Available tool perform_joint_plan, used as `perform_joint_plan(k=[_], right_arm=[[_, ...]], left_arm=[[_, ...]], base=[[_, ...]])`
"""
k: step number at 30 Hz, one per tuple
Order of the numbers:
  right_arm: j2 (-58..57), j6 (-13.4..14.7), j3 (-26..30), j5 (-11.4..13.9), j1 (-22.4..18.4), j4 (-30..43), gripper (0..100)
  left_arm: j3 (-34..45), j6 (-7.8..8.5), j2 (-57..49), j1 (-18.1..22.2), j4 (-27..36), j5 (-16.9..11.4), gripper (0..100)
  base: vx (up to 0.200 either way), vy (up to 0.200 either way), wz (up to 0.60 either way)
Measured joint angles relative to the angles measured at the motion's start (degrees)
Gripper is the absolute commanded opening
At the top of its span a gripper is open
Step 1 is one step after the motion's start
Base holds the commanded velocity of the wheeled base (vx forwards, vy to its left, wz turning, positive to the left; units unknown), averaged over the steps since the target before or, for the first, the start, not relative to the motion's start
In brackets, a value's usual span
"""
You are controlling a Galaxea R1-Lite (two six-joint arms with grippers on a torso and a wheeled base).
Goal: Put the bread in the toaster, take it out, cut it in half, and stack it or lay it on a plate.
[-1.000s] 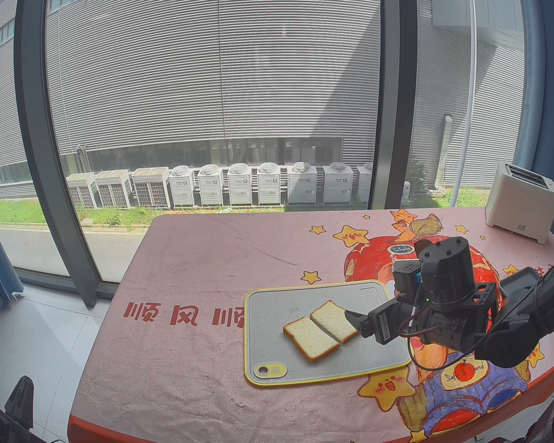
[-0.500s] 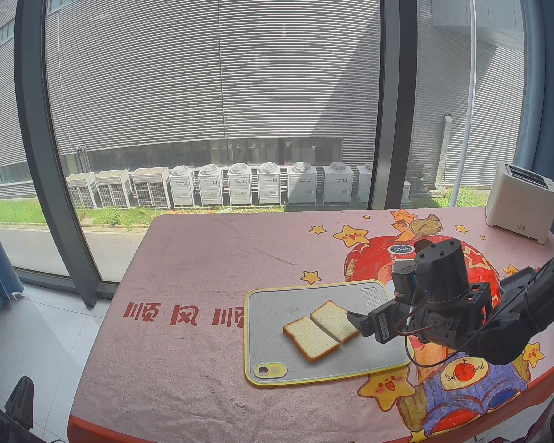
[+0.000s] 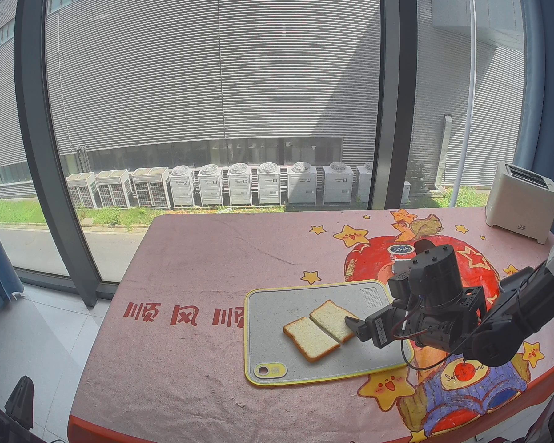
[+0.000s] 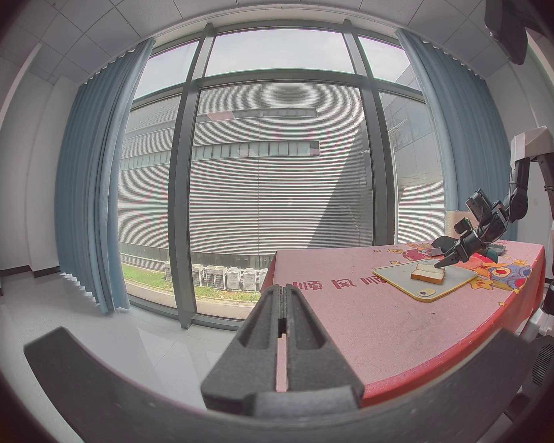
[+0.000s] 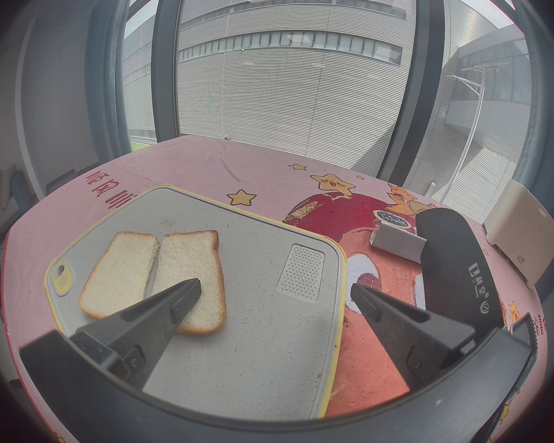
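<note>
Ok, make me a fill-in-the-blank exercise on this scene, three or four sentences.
The two bread halves lie side by side on the ____.
The right gripper is ____.
The left gripper is ____.
The toaster stands at the far ____ corner of the table.
Missing words: cutting board; open; shut; right.

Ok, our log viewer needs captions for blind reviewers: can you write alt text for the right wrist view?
The right gripper, open, hangs low over a grey cutting board, one finger overlapping the nearer of two bread halves lying side by side. A toaster stands farther off on the pink tablecloth.
</note>
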Motion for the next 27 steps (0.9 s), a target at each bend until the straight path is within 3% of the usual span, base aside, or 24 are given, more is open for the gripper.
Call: perform_joint_plan(k=[16, 22, 27], right_arm=[[0.98, 0.35, -0.02, 0.44, 0.48, -0.09, 100], [1.19, 4.02, -0.78, 0.77, 0.61, 0.33, 100], [1.71, 4.41, -1.30, 0.90, 0.22, 0.27, 100]], left_arm=[[0.00, 0.00, 0.00, 0.02, 0.00, -0.02, 0], [0.00, 0.00, 0.00, 0.02, 0.01, -0.02, 0], [0.00, 0.00, 0.00, 0.02, 0.00, -0.02, 0]], base=[[0.000, 0.000, 0.00], [0.000, 0.000, 0.00], [0.000, 0.000, 0.00]])
